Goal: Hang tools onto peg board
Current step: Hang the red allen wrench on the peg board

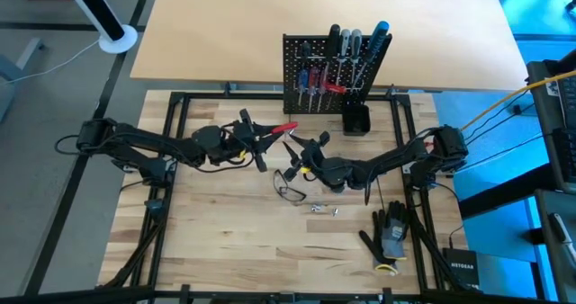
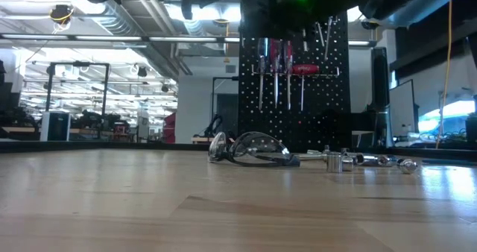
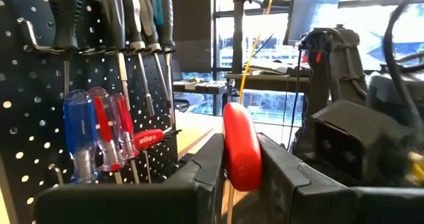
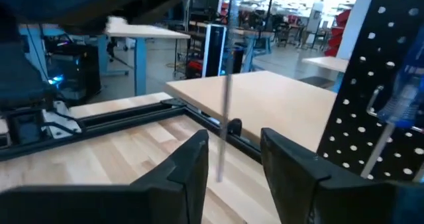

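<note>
The black peg board (image 1: 328, 75) stands at the table's far edge with several screwdrivers hanging on it; it also shows in the low view (image 2: 294, 80) and the left wrist view (image 3: 40, 118). My left gripper (image 1: 268, 135) is shut on a red-handled tool (image 1: 283, 128), in front of the board and clear of the table. My right gripper (image 1: 297, 151) is open just to the right of it. A thin metal shaft (image 4: 222, 138) stands between its fingers without touching them. My left gripper pinches the tool's red handle (image 3: 240, 164) between its two fingers (image 3: 205, 171). The handle's rounded end (image 3: 236, 114) sticks out past the fingertips. The tool is lifted clear of the table.
A small black cup (image 1: 355, 120) stands right of the board's foot. Safety glasses (image 1: 290, 192) and small metal bits (image 1: 324, 208) lie on the table near the middle; both show in the low view (image 2: 250, 149). Black gloves (image 1: 391, 232) lie at the near right.
</note>
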